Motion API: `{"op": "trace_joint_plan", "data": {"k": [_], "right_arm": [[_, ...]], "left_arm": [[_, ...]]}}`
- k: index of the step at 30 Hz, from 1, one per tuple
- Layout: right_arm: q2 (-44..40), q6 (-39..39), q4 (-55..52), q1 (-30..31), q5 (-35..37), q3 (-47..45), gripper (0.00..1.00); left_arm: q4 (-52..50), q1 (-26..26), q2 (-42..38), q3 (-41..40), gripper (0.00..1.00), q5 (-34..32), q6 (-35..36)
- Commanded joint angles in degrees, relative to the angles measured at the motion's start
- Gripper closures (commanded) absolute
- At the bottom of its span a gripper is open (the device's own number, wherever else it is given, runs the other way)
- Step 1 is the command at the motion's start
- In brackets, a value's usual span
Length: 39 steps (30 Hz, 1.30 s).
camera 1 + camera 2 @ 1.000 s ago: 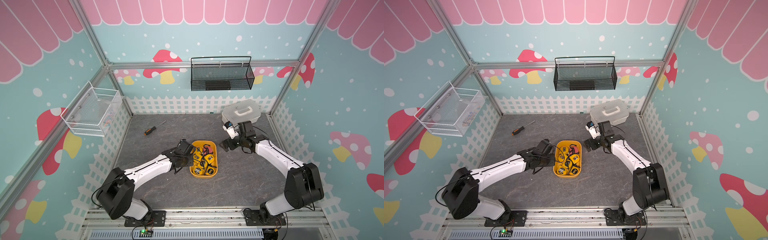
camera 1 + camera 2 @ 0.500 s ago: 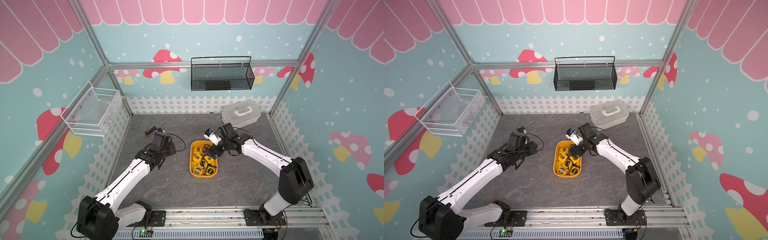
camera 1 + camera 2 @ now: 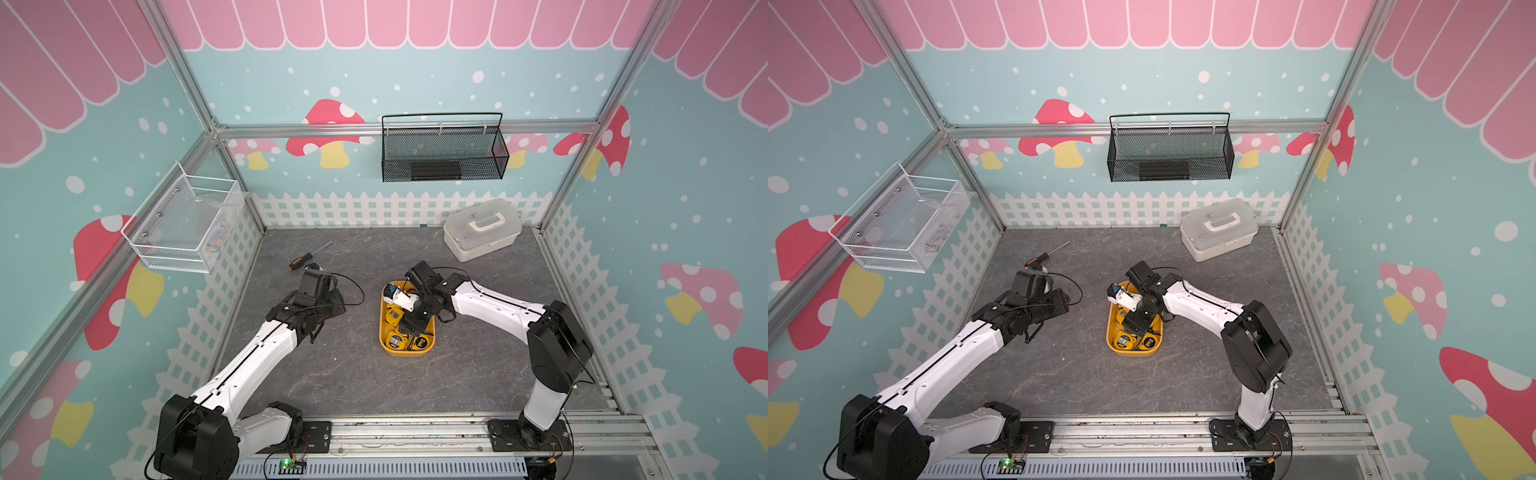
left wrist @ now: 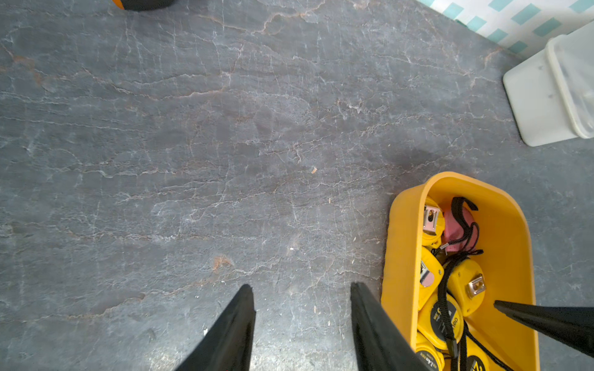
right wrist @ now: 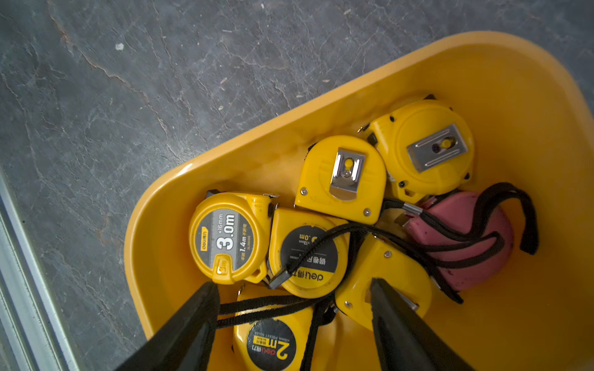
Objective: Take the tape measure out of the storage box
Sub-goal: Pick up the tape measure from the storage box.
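Screwdriver (image 4: 144,4), white case (image 4: 546,90), one tape measure (image 5: 273,347) partly beyond wrist-view edges.

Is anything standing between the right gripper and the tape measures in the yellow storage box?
Nothing solid does. The right gripper is above the storage box, its jaws apart over the tape measures. Only their black wrist straps lie tangled across them there; one lifted tape might drag a neighbour.
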Motion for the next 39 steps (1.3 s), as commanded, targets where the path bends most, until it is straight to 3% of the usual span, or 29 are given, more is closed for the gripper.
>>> {"op": "trace_joint_plan", "data": {"k": [1,13,25,39], "right_arm": [[1.2,-0.9,-2.3,0.4,0.8,1.9,0.28],[4.3,-2.2,-3.0,0.9,0.6,2.3,0.38],[7.4,-1.9,-3.5,1.0,2.9,4.7,0.35],[14.1,0.1,-3.9,1.0,2.7,14.6,0.33]], "left_arm": [[1.3,0.3,-0.4,-1.1,0.49,1.3,-0.3],[1.8,0.3,-0.3,-2.0,0.48,1.6,-0.7],[1.8,0.3,-0.3,-2.3,0.47,1.6,-1.0],[1.4,0.6,-3.0,-3.1,0.46,0.8,-0.9]]}}
